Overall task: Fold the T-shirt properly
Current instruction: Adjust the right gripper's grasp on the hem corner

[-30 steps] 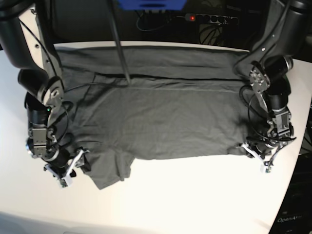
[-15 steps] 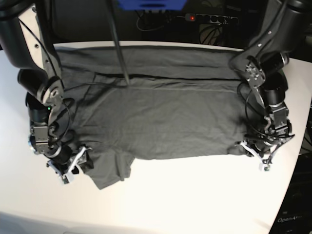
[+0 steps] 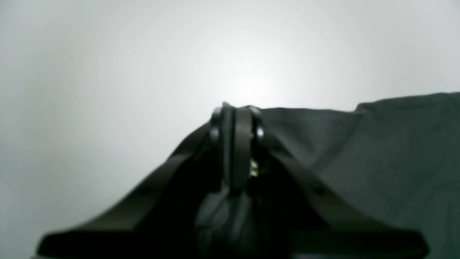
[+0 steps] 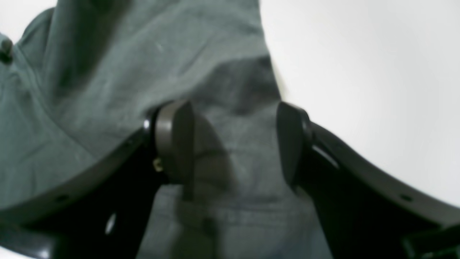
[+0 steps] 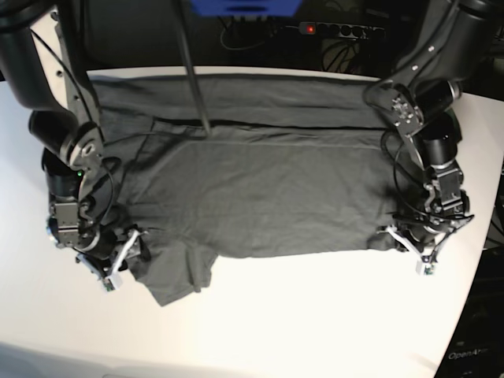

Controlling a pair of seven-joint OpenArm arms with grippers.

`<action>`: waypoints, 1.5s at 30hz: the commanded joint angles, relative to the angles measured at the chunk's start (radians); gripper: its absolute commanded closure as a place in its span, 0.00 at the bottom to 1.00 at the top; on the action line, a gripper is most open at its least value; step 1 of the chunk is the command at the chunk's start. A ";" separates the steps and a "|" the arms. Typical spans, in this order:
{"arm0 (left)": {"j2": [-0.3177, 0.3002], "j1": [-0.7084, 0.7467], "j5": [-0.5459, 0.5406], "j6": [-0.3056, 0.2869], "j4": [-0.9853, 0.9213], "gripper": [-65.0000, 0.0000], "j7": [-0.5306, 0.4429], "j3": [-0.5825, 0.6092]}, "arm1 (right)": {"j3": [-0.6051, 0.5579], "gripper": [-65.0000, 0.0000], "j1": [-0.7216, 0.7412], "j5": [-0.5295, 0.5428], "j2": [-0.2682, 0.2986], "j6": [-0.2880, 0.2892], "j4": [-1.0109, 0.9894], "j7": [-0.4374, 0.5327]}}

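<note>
Readable text is slim here: the only writing I can find is some pale lettering in the bottom right corner of the base view, starting with "Open" and too small to make out beyond that. The T-shirt (image 5: 252, 177) itself is plain charcoal, no print or tag showing. It's spread flat across the middle of a white table (image 5: 315, 315) with a rounded front edge, a long fold line running across it near the top of the frame and one sleeve poking out toward the lower left. Behind the table the room is dark, with a black power strip (image 5: 342, 31) at top centre showing a lit red switch, tangled cables around it, and something blue (image 5: 244, 6) right at the top edge. A thin dark pole (image 5: 193, 75) slants down over the shirt's far part. My left gripper (image 5: 421, 252), lower right in the base view, is pinched tight on the T-shirt's corner there; the wrist view shows fabric bunched between the pressed-together pads. My right gripper (image 5: 118, 264), lower left, sits about halfway open with its fingers (image 4: 174, 142) straddling the sleeve fabric, not clamped on it.
</note>
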 commanded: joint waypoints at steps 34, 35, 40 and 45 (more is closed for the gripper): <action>-0.006 0.000 0.028 -0.007 0.001 0.96 0.070 0.001 | -0.122 0.79 0.034 0.013 0.003 0.003 -0.085 -0.126; -0.006 0.000 0.028 -0.007 0.001 0.96 0.070 0.001 | -0.122 0.83 0.031 0.013 0.004 0.003 -0.085 -0.132; -0.002 0.000 0.028 -0.007 0.002 0.96 0.070 0.001 | -0.122 0.98 0.022 0.013 0.004 0.003 -0.078 -0.130; -0.002 0.000 0.028 -0.008 0.005 0.96 0.070 0.001 | -0.123 0.99 0.024 0.012 0.019 0.003 -0.076 -0.124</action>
